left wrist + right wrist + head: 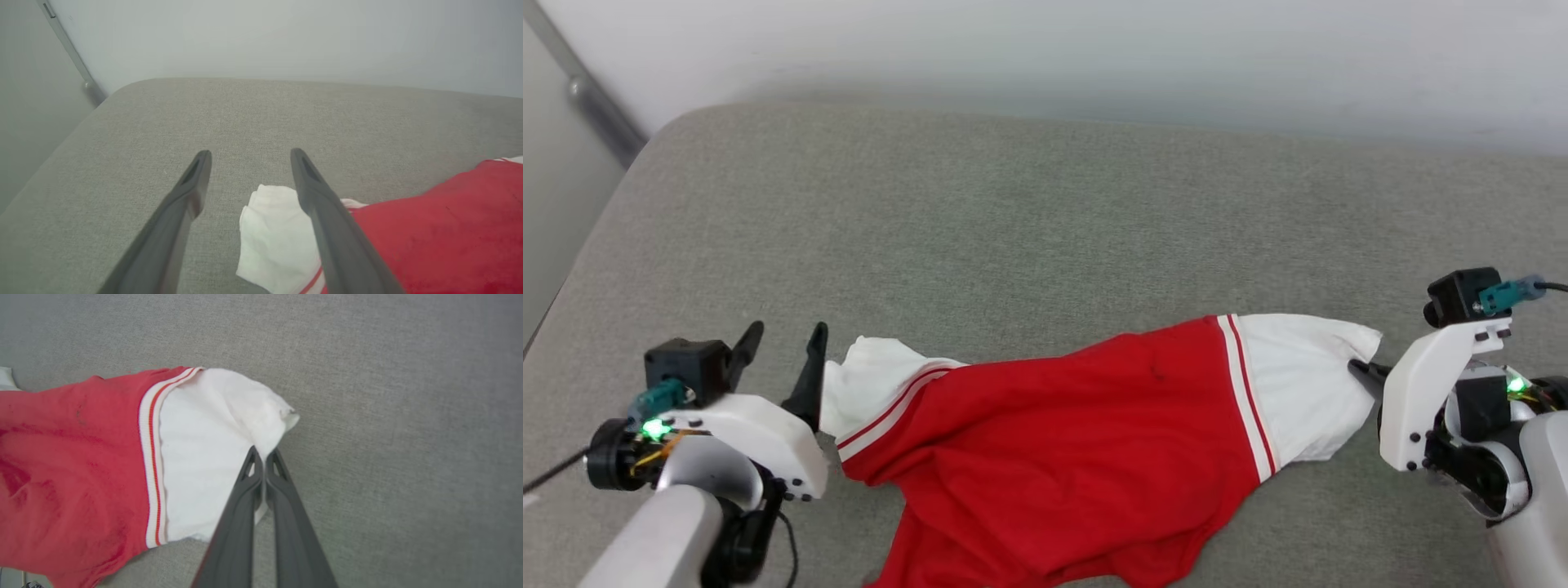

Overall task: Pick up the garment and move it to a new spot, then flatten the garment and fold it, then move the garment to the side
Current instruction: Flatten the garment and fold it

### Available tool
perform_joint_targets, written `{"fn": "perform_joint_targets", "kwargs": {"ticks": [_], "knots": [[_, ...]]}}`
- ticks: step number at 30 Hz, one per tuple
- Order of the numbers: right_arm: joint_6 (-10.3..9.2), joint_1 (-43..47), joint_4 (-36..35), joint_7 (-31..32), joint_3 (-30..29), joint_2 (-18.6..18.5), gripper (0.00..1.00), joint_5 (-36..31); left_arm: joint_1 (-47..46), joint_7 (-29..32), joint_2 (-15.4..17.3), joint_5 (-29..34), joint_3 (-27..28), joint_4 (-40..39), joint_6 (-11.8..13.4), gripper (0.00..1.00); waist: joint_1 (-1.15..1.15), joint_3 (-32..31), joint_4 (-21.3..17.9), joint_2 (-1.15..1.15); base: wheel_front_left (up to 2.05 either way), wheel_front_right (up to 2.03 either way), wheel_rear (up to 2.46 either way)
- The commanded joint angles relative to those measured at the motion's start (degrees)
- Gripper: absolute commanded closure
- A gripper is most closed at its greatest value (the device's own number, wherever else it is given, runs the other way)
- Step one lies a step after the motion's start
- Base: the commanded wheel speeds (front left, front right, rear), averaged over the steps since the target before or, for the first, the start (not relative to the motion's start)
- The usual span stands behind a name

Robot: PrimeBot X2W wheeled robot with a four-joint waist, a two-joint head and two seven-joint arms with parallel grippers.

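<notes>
You've got the garment (1054, 441) lying crumpled on the grey cushion (1013, 212). It's toward the near edge, stretched L to R between your 2 grippers. It's mostly red w/ 2 white sleeves. The red body bunches up in the middle and runs off the near edge of the head view.

R gripper (1357, 367): near R, pointing L at the garment. In the R wrist view its 2 fingers are pressed together w/ a fold of white cloth pinched between them, so you're gripping the R sleeve (1298, 384) at its outer edge, by the cuff corner. The striped seam (1245, 400), red on white, sits just inboard of that sleeve and runs near to far. Can't tell if the cloth is lifted off the cushion at the pinch.

L gripper (787, 328): near L, fingers spread wide apart and pointing far. Its R-side finger (809, 376) is just beside the L sleeve (866, 380); can't tell if it's touching. In the L wrist view that sleeve's white edge lies partly in the gap between the 2 fingers and partly behind the R-side one, nearer than the tips. A 2nd striped seam joins this sleeve to the red body.

The cushion runs back to a pale wall (1094, 49). A metal bar (600, 110) slants past the cushion's far-L corner.
</notes>
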Motion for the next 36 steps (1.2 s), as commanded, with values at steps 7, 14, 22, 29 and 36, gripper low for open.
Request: {"fn": "perform_joint_targets", "kwargs": {"ticks": [7, 14, 22, 29, 36], "knots": [[-0.05, 5.35, -7.70, 1.20, -0.17, 1.18, 1.00, -1.03, -5.08, 14.08, 6.38, -4.56, -0.33, 3.77, -4.79, 0.00, 0.00, -0.16, -5.13, 0.00, 0.00, 0.00, 0.00], [-0.05, 6.71, -12.81, 1.75, 0.43, 3.26, 1.00, -1.77, -9.55, 29.15, 9.93, -12.25, -0.68, 9.37, -10.58, 0.00, 0.00, 3.73, -8.70, 0.00, 0.00, 0.00, 0.00], [-0.05, 6.10, -14.64, 1.30, 0.81, 4.25, 1.00, -2.09, -14.60, 38.20, 9.93, -15.59, -2.39, 14.79, -13.85, 0.00, 0.00, 8.06, -10.88, 0.00, 0.00, 0.00, 0.00], [-0.05, 5.54, -14.65, 1.18, 0.96, 4.10, 1.00, -2.03, -15.40, 46.01, 6.91, -16.51, -7.43, 20.33, -15.87, 0.03, 0.00, 9.60, -11.74, 0.00, 0.00, 0.00, 0.00], [-0.05, 5.55, -15.07, 0.95, 0.78, 3.55, 1.00, -2.15, -16.13, 45.68, 3.33, -16.34, -9.30, 23.87, -16.54, 1.00, 0.00, 9.23, -11.30, 0.00, 0.00, 0.00, 0.00]]}}
